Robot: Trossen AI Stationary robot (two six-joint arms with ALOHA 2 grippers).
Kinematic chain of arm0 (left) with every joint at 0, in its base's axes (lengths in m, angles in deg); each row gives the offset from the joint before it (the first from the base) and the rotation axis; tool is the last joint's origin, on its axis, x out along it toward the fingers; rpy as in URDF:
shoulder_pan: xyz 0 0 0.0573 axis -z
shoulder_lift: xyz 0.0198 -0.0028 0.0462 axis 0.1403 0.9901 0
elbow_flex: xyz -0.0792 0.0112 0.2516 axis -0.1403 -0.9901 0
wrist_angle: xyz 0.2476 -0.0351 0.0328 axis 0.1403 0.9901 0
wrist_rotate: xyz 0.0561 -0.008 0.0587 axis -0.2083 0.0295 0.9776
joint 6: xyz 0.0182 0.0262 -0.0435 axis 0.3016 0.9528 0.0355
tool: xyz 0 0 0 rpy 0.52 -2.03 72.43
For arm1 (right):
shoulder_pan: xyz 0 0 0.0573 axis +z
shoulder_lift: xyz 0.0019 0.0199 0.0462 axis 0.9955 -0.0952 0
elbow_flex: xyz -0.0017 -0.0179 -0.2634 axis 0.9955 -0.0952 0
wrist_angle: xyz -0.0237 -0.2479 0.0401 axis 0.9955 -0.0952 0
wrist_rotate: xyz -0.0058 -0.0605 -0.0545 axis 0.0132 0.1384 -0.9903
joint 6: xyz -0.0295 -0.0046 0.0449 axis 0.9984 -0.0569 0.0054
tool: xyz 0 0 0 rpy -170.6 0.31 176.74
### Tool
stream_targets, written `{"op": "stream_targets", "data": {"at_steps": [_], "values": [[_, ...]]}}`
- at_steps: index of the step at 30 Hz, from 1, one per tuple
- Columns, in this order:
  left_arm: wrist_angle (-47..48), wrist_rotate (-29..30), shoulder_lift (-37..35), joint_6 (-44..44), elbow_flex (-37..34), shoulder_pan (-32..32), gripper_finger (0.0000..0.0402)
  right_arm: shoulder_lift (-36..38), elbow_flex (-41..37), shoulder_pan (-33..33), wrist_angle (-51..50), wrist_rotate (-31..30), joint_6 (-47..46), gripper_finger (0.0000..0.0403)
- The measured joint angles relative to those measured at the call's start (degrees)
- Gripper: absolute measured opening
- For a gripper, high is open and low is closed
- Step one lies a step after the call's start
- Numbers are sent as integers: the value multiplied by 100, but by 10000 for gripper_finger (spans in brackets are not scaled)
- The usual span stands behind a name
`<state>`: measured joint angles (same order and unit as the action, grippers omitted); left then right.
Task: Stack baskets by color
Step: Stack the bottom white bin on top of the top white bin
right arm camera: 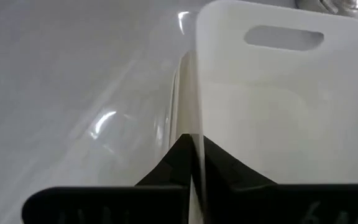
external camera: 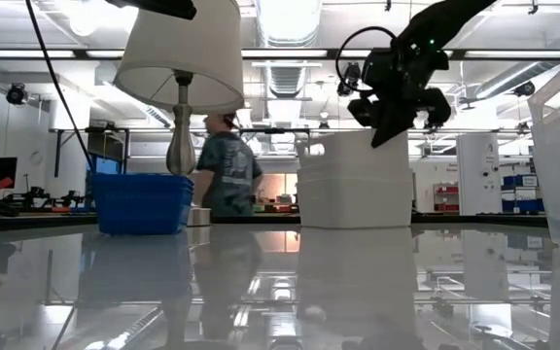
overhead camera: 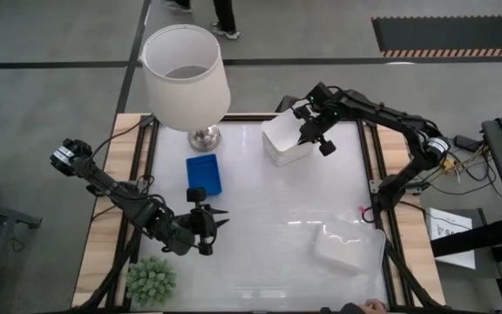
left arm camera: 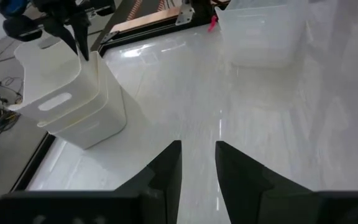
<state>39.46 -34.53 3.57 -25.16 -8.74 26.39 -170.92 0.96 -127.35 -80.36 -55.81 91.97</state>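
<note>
A stack of white baskets (overhead camera: 284, 141) stands on its base at the table's far middle, and is also seen as the white stack (left arm camera: 73, 106) in the left wrist view. My right gripper (overhead camera: 308, 133) is shut on the top basket's rim. A single blue basket (overhead camera: 203, 173) rests left of centre. Clear baskets (overhead camera: 347, 246) lie at the near right. My left gripper (overhead camera: 209, 222) hovers open over the near left, with nothing between its fingers (left arm camera: 173, 165). My right gripper pinches the thin upper wall (right arm camera: 194, 124) of the top white basket, one finger on each side of it, beside the wall with the handle slot (right arm camera: 284, 37). The fingers slant down from above. The basket sits nested in the stack on the table.
A white-shaded lamp (overhead camera: 186, 74) stands at the far left, just behind the blue basket. A small green plant (overhead camera: 151, 279) sits at the near left corner. A person (external camera: 227, 175) stands in the room behind, and a hand (overhead camera: 373, 306) shows at the table's near edge.
</note>
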Motion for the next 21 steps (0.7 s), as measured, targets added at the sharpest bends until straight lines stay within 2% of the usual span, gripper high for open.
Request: {"op": "stream_targets", "data": {"at_steps": [5,9,15,21], "values": [[0,20,0,2,0,-11,81,12,2,97,90,-37,-455,8],[0,24,0,2,0,-31,81,-47,2,95,246,-27,-1156,16],[0,30,2,-44,-58,-37,81,-57,-21,95,129,-46,-1364,60],[-123,31,-45,-49,-340,-37,81,159,251,96,-244,-40,-2007,96]]}}
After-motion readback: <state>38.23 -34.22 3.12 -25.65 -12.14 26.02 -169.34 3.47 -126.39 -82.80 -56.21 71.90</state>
